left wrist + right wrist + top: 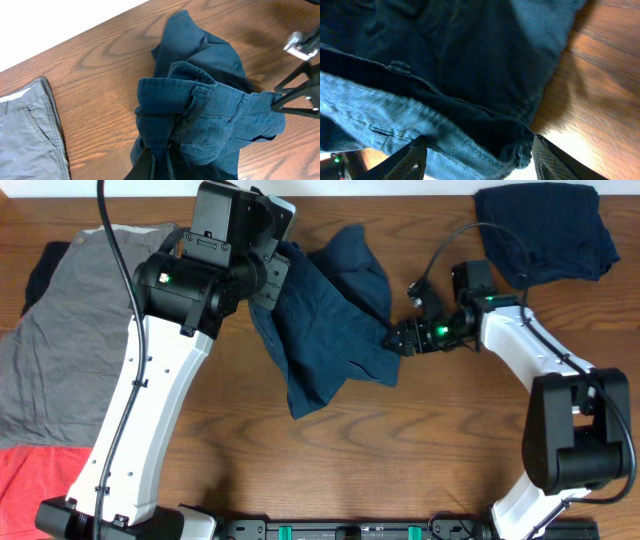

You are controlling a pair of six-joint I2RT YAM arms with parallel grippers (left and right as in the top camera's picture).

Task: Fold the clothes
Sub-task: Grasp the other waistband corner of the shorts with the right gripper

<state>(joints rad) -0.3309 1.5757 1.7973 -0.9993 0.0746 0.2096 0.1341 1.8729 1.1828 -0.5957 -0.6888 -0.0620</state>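
Ok, navy garment [330, 320] lies crumpled mid-table between the two claws. Left gripper [156, 162] is pinched on a bunched fold at the cloth's upper-left edge. Right gripper [477, 159] sits at the cloth's right edge, fingers [412, 160] spread wide, the hem lying between them unclamped. Folded dark blue piece [545, 230] sits at the far right corner. Grey garment [70, 330] and red cloth [35, 480] lie left.
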